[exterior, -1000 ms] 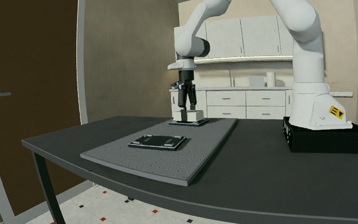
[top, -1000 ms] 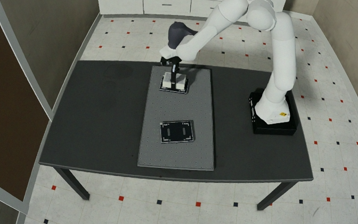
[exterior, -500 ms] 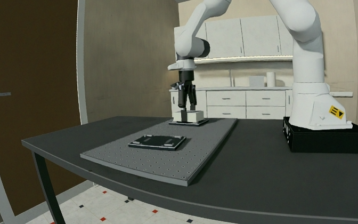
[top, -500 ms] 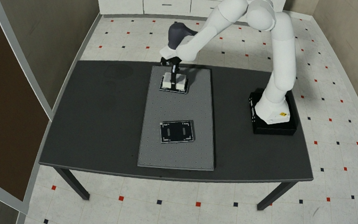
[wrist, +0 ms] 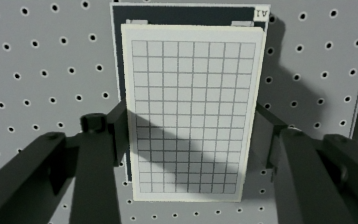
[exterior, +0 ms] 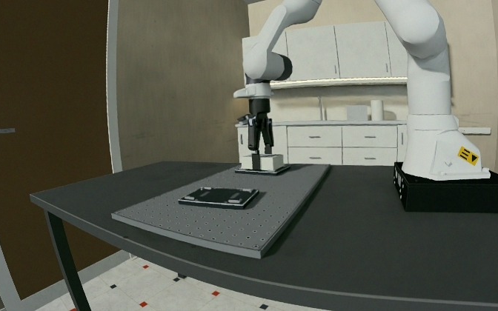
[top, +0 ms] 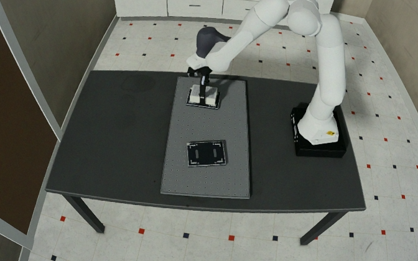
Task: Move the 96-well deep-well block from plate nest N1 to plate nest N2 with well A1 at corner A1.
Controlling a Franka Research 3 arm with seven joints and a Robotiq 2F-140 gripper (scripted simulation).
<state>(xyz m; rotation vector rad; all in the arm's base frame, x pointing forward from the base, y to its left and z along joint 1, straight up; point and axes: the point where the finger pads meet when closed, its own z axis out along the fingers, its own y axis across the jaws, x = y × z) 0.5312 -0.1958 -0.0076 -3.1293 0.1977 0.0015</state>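
Observation:
The white deep-well block [top: 210, 92] [exterior: 273, 162] [wrist: 192, 75] is level at the back nest N2 [top: 192, 104] [exterior: 244, 172] [wrist: 190, 14]. My gripper [top: 203, 96] [exterior: 262, 160] [wrist: 187, 109] is shut on the block, with one finger pad against each long side. In the wrist view the block's cut-off corner is at the upper right, on the same side as the nest's A1 mark [wrist: 261, 13]. Two locators show just past the block's top edge. The block seems slightly above the nest floor; its underside is hidden. The near nest N1 [top: 206, 153] [exterior: 212, 196] is empty.
Both nests stand on the grey perforated board [top: 207, 181] [exterior: 204, 222] [wrist: 55, 50] on the dark table [top: 116, 136] [exterior: 359, 246]. The arm's black base block [top: 321, 150] [exterior: 459, 198] stands at the right of the top and exterior views.

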